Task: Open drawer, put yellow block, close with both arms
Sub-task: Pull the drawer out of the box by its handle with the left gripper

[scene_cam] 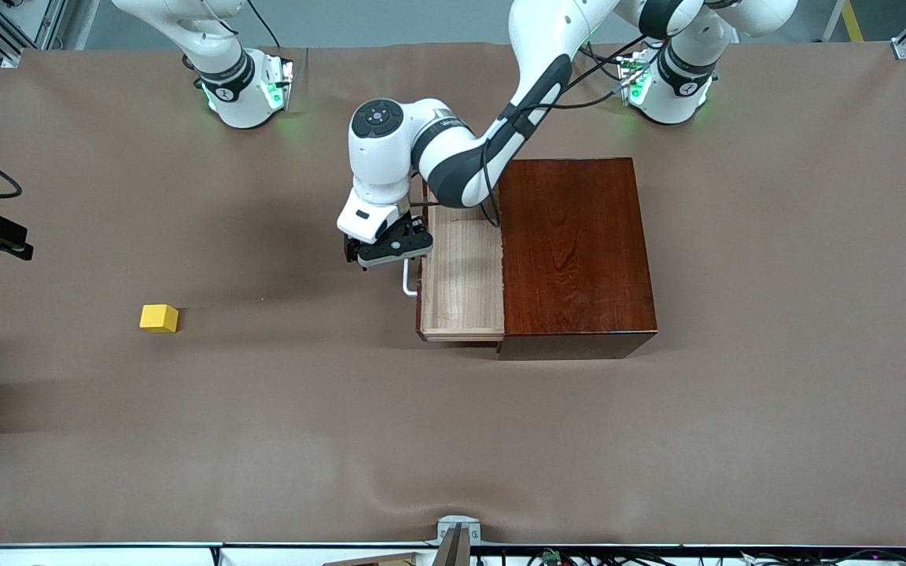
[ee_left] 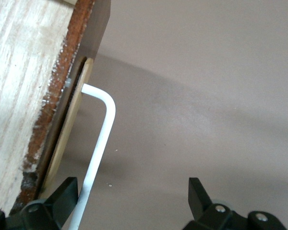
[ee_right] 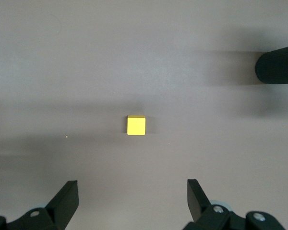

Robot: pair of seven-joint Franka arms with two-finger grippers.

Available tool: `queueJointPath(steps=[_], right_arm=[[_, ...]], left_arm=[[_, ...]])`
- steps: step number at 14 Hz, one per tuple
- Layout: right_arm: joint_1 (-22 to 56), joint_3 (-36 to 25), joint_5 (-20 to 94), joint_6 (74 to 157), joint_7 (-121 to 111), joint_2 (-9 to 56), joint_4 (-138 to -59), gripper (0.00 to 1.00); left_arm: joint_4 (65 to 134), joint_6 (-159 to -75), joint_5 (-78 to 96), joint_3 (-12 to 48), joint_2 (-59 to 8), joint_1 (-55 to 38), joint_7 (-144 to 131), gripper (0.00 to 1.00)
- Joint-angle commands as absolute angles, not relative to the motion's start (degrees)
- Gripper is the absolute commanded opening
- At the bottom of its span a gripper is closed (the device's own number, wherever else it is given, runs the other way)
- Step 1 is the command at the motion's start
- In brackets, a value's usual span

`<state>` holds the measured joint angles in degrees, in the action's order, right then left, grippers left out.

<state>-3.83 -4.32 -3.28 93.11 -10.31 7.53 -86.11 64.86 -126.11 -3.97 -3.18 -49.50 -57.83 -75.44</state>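
The drawer [scene_cam: 462, 271] stands pulled out of its box [scene_cam: 575, 248], so the left claw [scene_cam: 388, 248] hangs spread beside the white handle [ee_left: 98, 148], gripping nothing. The right claw [ee_right: 133, 201], fingers apart, hovers over the yellow block [scene_cam: 159, 317] on the bench [scene_cam: 264, 424] — ready to pick.

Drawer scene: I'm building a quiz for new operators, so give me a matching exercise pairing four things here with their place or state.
Things:
1. drawer
2. yellow block
3. left gripper
4. right gripper

Place or state:
A. open, high over the block
B. pulled partly out of the wooden box, tray bare
C. open, at the white loop handle
D. on the brown table cover, toward the right arm's end

Pairs: 1-B, 2-D, 3-C, 4-A
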Motion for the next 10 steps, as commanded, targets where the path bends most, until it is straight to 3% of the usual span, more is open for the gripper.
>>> queueJointPath(steps=[1,6,10], right_arm=[[-5.7,-3.5,-2.4,92.6,-7.0,8.9,-84.7,1.0],[-5.2,-3.3,-2.3,95.5,-7.6,11.9,-85.4,1.0],[-4.6,-3.3,-2.2,96.0,-7.6,14.7,-86.0,1.0]], left_arm=[[61.1,-124.4,-3.1,-3.6,-48.8,-57.8,-76.5,1.0],[61.3,-114.5,-3.7,-3.9,-42.6,-56.2,-76.3,1.0],[62.5,-101.5,-4.3,-3.9,-32.8,-48.9,-74.6,1.0]])
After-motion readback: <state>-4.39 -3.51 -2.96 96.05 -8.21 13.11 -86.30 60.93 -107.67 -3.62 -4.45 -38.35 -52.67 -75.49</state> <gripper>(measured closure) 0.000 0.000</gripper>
